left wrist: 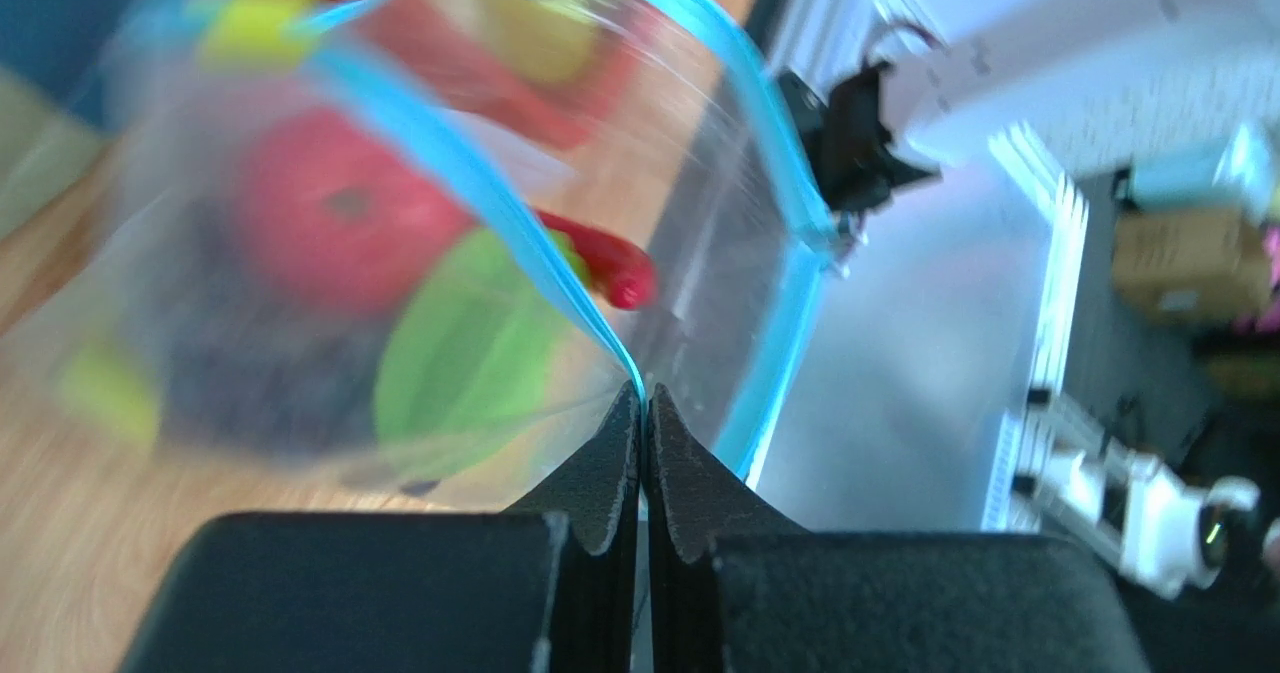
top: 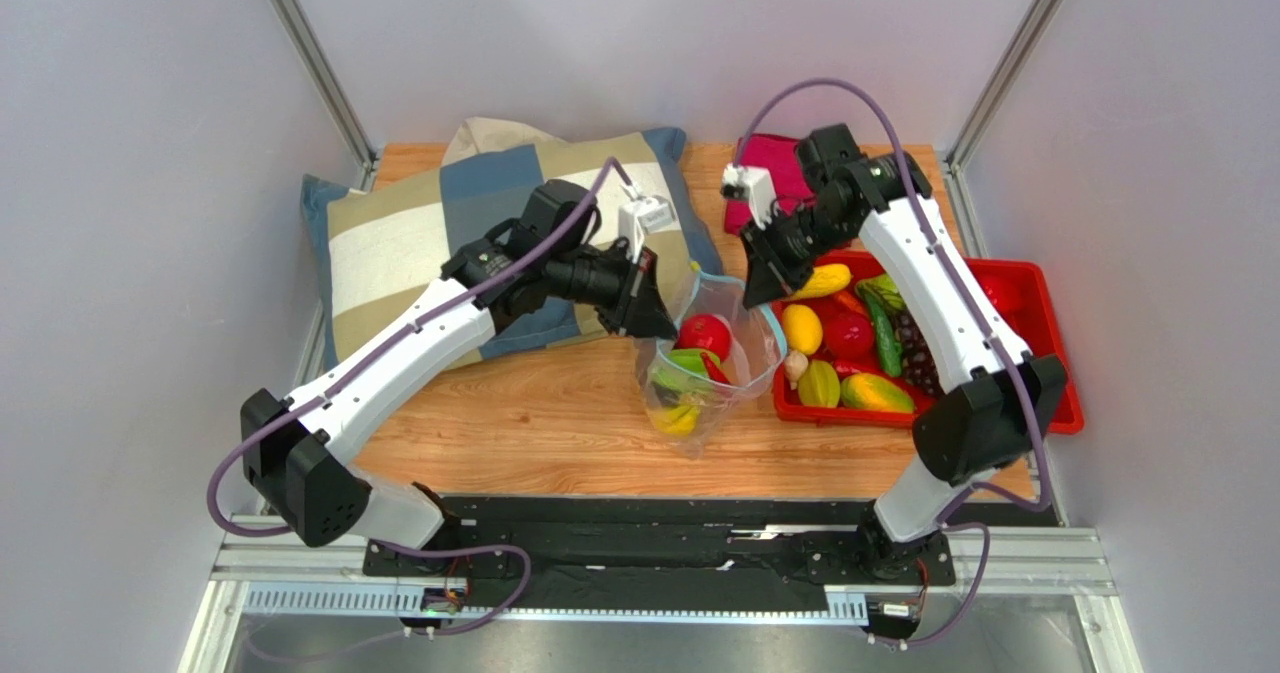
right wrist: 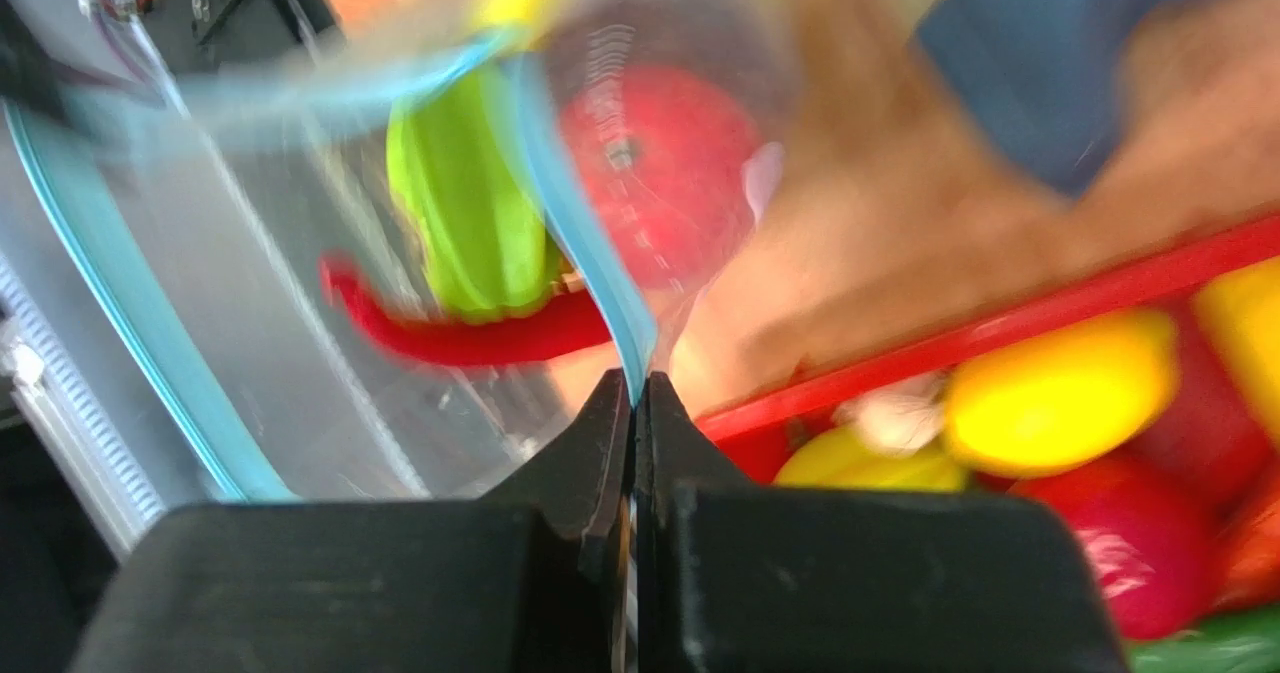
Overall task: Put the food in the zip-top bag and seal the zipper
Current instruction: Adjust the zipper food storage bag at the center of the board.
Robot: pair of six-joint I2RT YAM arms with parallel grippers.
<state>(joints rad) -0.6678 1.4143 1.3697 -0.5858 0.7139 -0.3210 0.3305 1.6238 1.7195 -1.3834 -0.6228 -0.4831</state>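
- zip-top bag [top: 747, 355]: clear, mid desk [top: 526, 418], just L of red tray [top: 1052, 291]; mouth open, facing up.
- zipper [left wrist: 511, 216]: teal strip, unsealed; pinched at both ends of mouth.
- left jaws: closed tight on zipper, L end of mouth.
- right jaws: closed tight on zipper, R end, tray side.
- food, in bag: red apple [top: 705, 336], green piece [top: 684, 361], red chilli [right wrist: 451, 336], yellow piece [top: 676, 418] at bottom.
- food, in tray: yellow mango [top: 801, 328], green cucumber [top: 884, 328], dark grapes [top: 917, 358], misc. others.
- checked pillow [top: 406, 238]: back L of desk, partly under L arm.
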